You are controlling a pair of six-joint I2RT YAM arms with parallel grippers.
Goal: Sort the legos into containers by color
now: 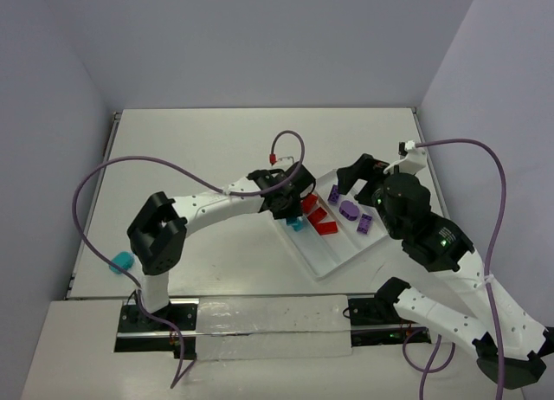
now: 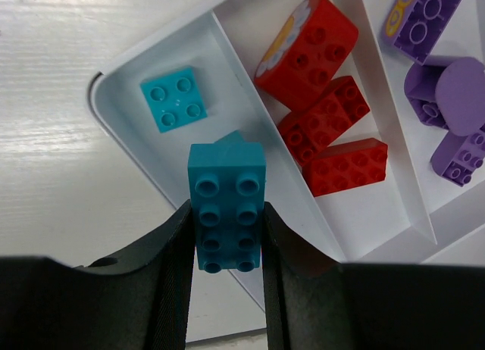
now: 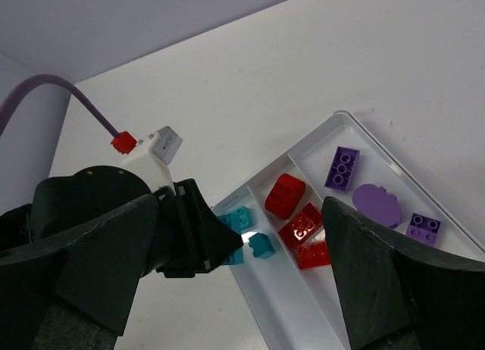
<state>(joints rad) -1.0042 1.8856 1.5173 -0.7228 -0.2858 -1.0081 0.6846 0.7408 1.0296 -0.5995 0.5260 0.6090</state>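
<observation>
Overhead, the left claw (image 1: pixel 290 205) and its wrist cover the far-left end of the tray (image 1: pixel 333 257), so the teal compartment hardly shows there. The right arm overlaps the tray's right rim. In the left wrist view a teal sliver peeks out behind the top of the held brick, and I cannot tell what it is. That view's right edge cuts off the purple bricks (image 2: pixel 443 92).

The tray lies askew on the counter (image 1: pixel 216 140), well apart from the far edge and the side walls (image 1: pixel 52 114). A broad stretch of white surface runs beyond it. A stray teal brick (image 1: pixel 121 261) sits near the counter's left edge, just beside the left arm's elbow and well apart from the tray; its shape is too small to make out.

The left claw pinches a teal two-by-four brick (image 2: pixel 227 206) by its long sides, studs toward the camera, above the outermost compartment. A square teal brick (image 2: pixel 174 98) lies flat in that compartment. The middle compartment holds three red bricks (image 2: pixel 324 119), bunched together and touching, one of them rounded with a printed face. The third holds three purple ones, one of them rounded.

The right claw (image 3: pixel 239 206) is spread wide and grips nothing, above the tray's far end.
</observation>
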